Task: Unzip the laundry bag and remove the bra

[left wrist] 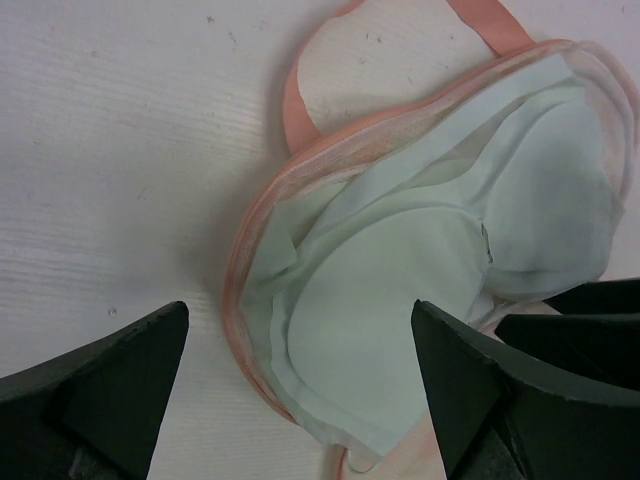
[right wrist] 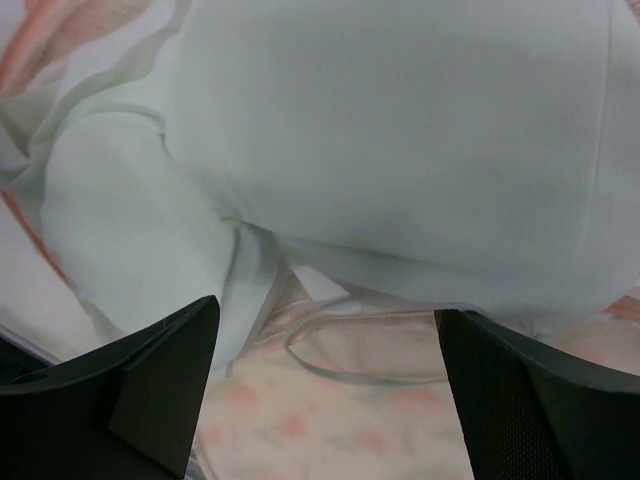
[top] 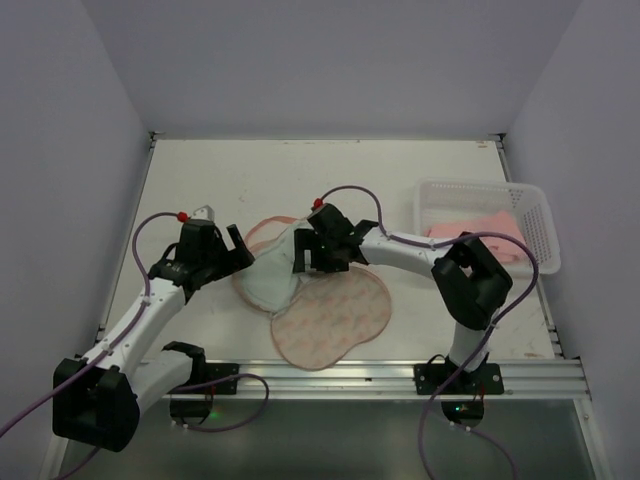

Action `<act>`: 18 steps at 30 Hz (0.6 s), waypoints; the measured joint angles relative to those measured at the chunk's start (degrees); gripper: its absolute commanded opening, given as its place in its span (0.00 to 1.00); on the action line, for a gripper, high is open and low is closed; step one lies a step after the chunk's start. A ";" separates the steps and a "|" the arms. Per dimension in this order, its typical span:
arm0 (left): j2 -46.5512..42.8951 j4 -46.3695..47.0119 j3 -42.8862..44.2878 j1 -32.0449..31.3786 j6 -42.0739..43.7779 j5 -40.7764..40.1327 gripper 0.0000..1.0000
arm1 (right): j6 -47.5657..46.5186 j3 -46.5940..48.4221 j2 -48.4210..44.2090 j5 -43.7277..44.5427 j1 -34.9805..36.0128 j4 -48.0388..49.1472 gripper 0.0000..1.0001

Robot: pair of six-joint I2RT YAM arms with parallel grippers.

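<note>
The laundry bag (top: 335, 315), peach-pink with a small print, lies unzipped in the middle of the table. A pale mint bra (top: 272, 280) sits half out of its left lobe. My left gripper (top: 240, 250) hovers at the bag's left edge, open. In the left wrist view its gripper (left wrist: 298, 310) straddles the bag's pink rim (left wrist: 240, 300) and the bra cup (left wrist: 400, 290) without holding anything. My right gripper (top: 305, 255) hangs open over the bra's right side. The right wrist view shows that gripper (right wrist: 325, 305) empty above the bra (right wrist: 400, 150), a thin strap (right wrist: 350, 372) and the printed fabric (right wrist: 330, 420).
A white lattice basket (top: 530, 205) with a pink cloth (top: 480, 228) in it stands at the back right. Grey walls close in the table on the left, right and back. A metal rail (top: 400, 375) runs along the near edge.
</note>
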 measured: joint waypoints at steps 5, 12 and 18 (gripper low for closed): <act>0.00 -0.13 0.28 0.00 0.57 -0.46 0.96 | -3.52 1.97 -4.85 1.27 -0.61 -2.40 0.90; -0.59 -0.44 0.48 0.00 1.11 -1.07 0.96 | -13.22 7.96 -6.84 1.09 -4.17 -2.84 0.84; -1.38 -0.76 0.48 0.00 1.42 -1.16 0.96 | -19.06 10.58 -2.71 -2.19 -10.45 -2.54 0.78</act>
